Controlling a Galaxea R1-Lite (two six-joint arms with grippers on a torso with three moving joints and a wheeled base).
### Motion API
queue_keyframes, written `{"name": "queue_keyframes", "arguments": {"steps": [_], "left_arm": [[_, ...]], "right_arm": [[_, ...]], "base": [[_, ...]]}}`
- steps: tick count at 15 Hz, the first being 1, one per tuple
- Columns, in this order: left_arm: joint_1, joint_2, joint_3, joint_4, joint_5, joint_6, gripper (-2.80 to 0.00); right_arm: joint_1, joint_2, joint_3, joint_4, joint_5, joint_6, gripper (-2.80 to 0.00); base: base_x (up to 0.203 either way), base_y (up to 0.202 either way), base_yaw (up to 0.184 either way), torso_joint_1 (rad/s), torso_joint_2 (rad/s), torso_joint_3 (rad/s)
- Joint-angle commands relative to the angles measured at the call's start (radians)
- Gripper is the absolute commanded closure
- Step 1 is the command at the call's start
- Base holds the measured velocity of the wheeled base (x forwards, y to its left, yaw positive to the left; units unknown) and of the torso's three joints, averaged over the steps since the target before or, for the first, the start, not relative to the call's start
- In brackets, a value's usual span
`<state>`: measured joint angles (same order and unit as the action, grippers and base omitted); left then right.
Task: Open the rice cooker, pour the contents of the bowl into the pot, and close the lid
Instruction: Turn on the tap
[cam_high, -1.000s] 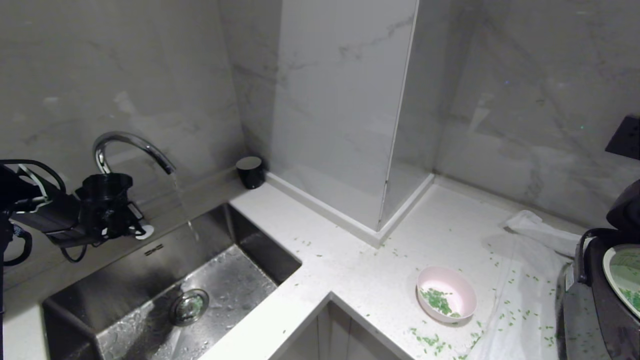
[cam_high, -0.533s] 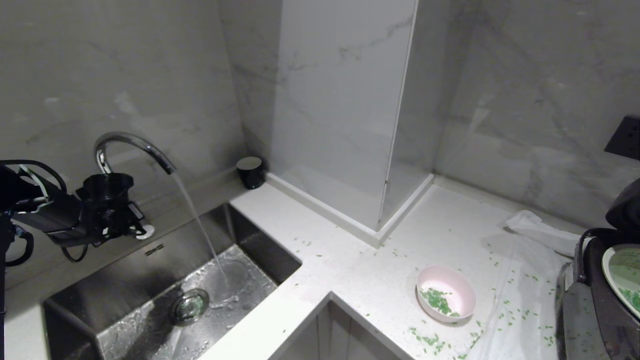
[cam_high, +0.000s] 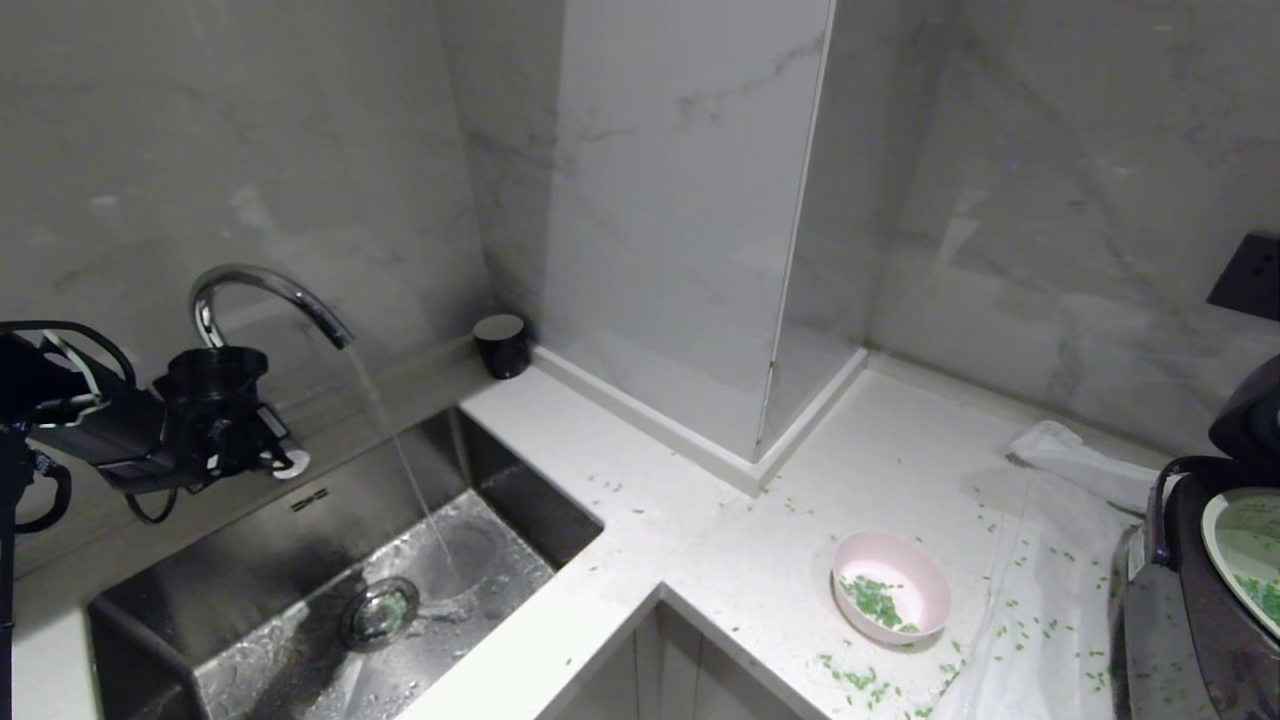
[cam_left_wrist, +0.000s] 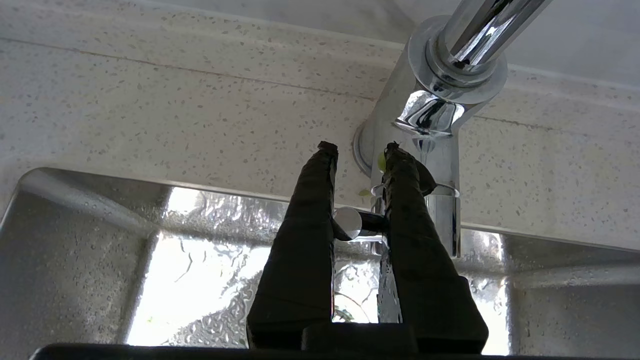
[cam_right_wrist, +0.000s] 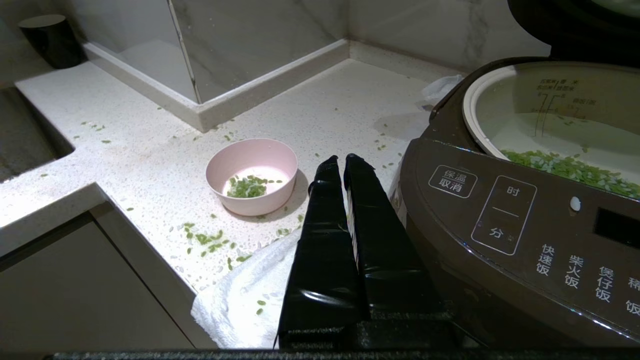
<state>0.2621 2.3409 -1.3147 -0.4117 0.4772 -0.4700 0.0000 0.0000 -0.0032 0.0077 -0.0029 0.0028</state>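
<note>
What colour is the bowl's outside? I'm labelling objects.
Pale pink; the bowl shows best in the right wrist view.

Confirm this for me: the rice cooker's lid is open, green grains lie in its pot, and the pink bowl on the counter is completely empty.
Not quite: the bowl is not empty. The right wrist view shows some green grains left inside. The rice cooker is open, with grains in its pot.

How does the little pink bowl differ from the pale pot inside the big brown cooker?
The small pale pink bowl stands free on the white counter; the whitish-green inner pot sits sunk in the dark brown rice cooker. The bowl is far smaller and plain inside; the pot bears printed markings. Both hold green grains.
</note>
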Motion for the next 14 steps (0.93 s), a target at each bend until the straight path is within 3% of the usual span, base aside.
{"name": "queue_keyframes", "arguments": {"steps": [1,9,10,14], "left_arm": [[0.000,0.002,0.003,-0.002,0.001,-0.006,0.00],[-0.004,-0.025,0.029,-0.007,-0.011,-0.007,0.00],[-0.004,-0.027,0.029,-0.009,-0.010,-0.007,-2.80],[0.000,-0.028,0.028,-0.009,-0.009,-0.006,-2.80]], "right_arm": [[0.000,-0.002,0.000,0.000,0.000,0.000,0.00],[0.000,-0.002,0.000,0.000,0.000,0.000,0.00],[0.000,-0.002,0.000,0.000,0.000,0.000,0.00],[0.000,-0.002,0.000,0.000,0.000,0.000,0.00]], "base": [[0.000,0.000,0.000,0.000,0.00,0.000],[0.000,0.000,0.000,0.000,0.00,0.000],[0.000,0.000,0.000,0.000,0.00,0.000],[0.000,0.000,0.000,0.000,0.00,0.000]]}}
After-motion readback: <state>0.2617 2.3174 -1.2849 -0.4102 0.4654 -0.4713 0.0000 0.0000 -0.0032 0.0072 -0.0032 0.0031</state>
